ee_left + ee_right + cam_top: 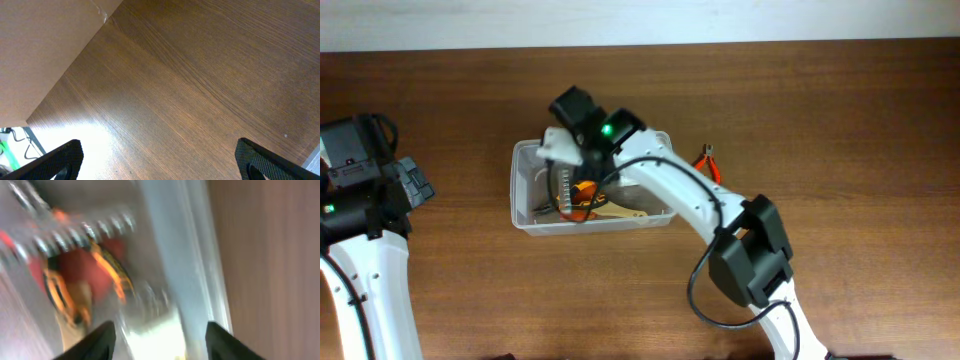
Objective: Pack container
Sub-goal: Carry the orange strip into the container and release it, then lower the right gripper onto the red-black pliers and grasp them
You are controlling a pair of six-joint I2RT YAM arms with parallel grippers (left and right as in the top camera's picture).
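Observation:
The container (pixel 525 195), a clear plastic bin, stands mid-table with several tools in it, among them an orange-handled tool (pixel 582 191) and a pale handle (pixel 620 212). My right gripper (pixel 566 160) hangs over the bin's left half. The right wrist view is blurred: the right gripper (pixel 160 340) is open, nothing lies between its fingers, and below are the bin wall (pixel 170 255) and orange and red tool handles (pixel 107 270). My left gripper (pixel 417 183) stays far left, open (pixel 160 162) over bare wood.
Red-handled pliers (pixel 708 163) lie on the table just right of the bin. The right arm's white links (pixel 685 195) cross over the bin's right end. The wooden table (pixel 840 120) runs out to a pale wall at the back.

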